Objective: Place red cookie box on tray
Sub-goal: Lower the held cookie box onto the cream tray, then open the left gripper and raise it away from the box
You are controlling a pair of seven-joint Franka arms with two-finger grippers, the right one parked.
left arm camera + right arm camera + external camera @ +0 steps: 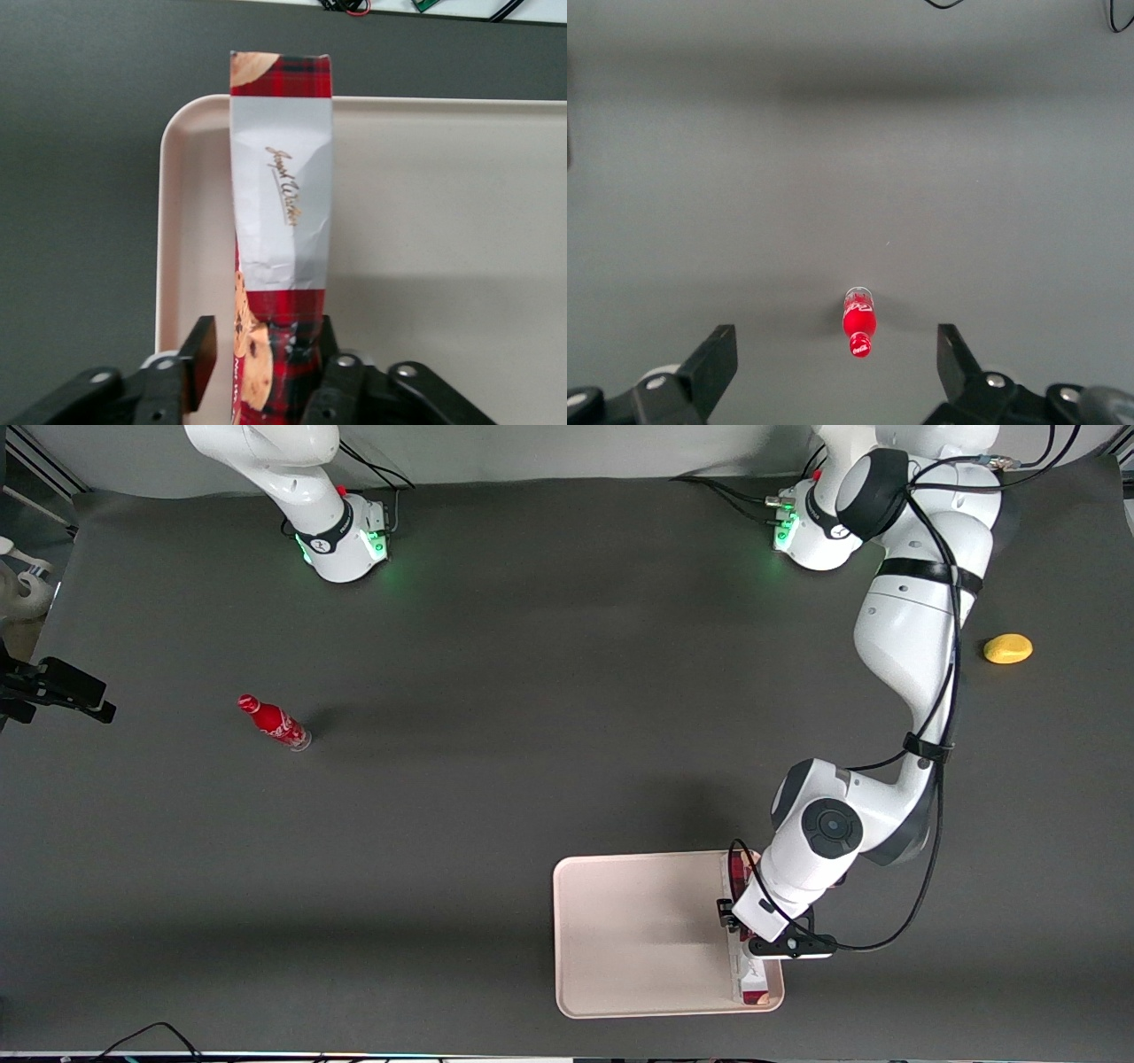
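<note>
Here one pincer (261, 363), spread, straddles one red cookie box (282, 195) on one tray (461, 266).

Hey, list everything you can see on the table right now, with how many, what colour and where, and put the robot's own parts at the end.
red cookie box: one, red plaid with a white label patch, lying on the tray along its edge toward the working arm's end, both ends within the rim.
tray: one, pale cream-pink, on the table near the front camera.
soda bottle: one, red, on the table toward the parked arm's end.
yellow object: one, yellow, rounded, toward the working arm's end, farther from the front camera than the tray.
table: one, dark grey.
gripper: one, black fingers, over the tray, straddling the box with a gap showing at one finger.
</note>
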